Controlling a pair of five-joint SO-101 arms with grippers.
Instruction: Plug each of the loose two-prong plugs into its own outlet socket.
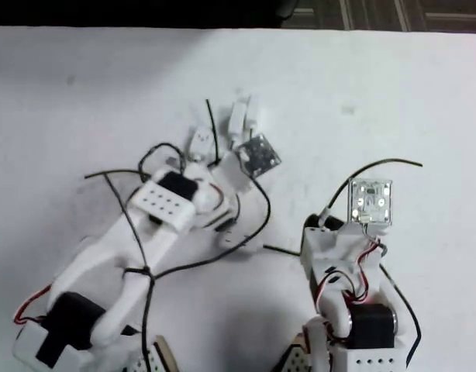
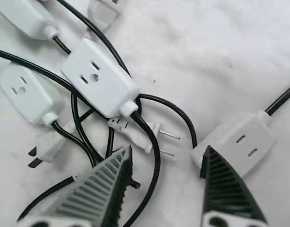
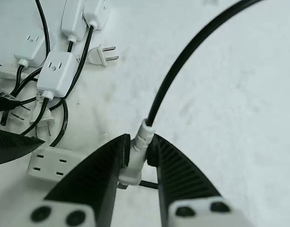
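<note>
Two-prong plug (image 2: 122,126) flat, prongs toward outlet socket (image 2: 239,142), wide-open left jaws empty, right jaws clamping corded plug (image 3: 135,158)

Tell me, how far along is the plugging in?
No plug looks seated yet. The right gripper is shut on a white plug with a black cord; the open left gripper hangs above a loose white two-prong plug. The white plastic socket blocks are unfilled.

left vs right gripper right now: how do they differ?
The left gripper is open over a loose plug on the table; the right gripper is shut on a second plug. The left gripper sits above tangled cords; the right gripper is apart from that tangle. Both have black ribbed fingers.
</note>
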